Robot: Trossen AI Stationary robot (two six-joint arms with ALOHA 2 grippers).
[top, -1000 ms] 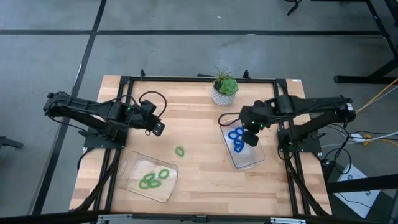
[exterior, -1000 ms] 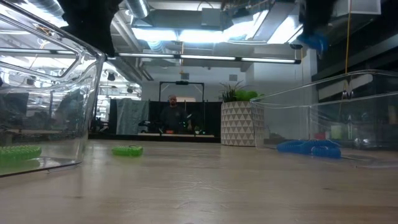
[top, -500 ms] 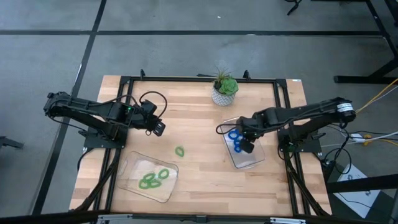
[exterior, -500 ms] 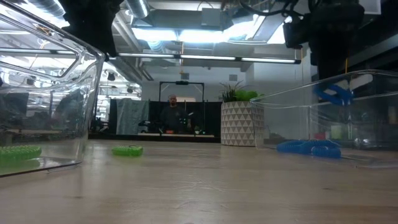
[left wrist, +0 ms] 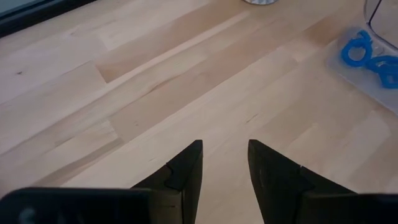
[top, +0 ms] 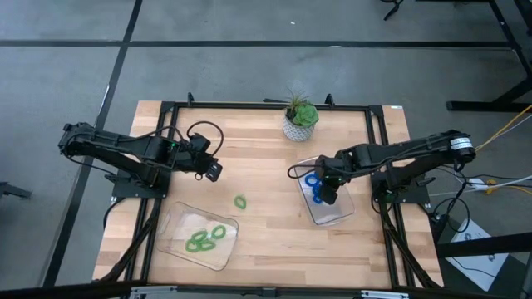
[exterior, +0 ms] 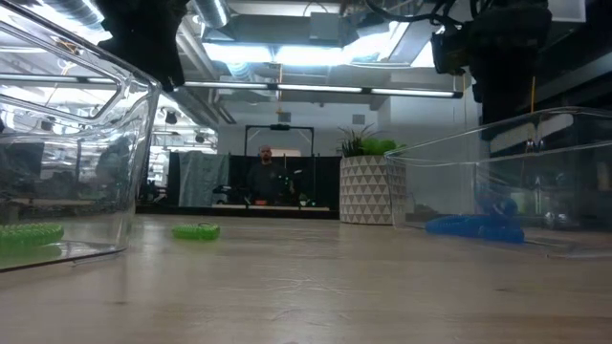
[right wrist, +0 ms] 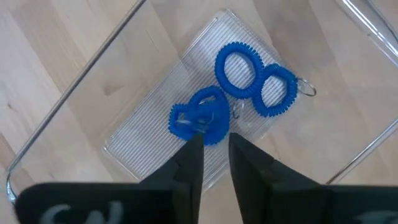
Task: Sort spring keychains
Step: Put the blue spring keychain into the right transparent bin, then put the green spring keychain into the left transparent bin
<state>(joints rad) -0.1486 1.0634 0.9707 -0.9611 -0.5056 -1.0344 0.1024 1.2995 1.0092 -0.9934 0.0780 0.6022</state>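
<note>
R gripper (right wrist: 215, 144) over clear tray (top: 332, 212), jaws narrow, blue spring keychains (right wrist: 236, 65) below, one just under tips. L gripper (left wrist: 224, 163) above bare tabletop (left wrist: 124, 93), jaws narrow, empty. No legible writing.

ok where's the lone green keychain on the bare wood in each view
High view: loose green keychain mid-table, between the two clear trays.
Low view: it lies left of centre on the wood.
Left wrist view: not in it.
Right wrist view: not in it.
Shared landmark: potted plant, at the table's far edge, behind it in the low view.
</note>
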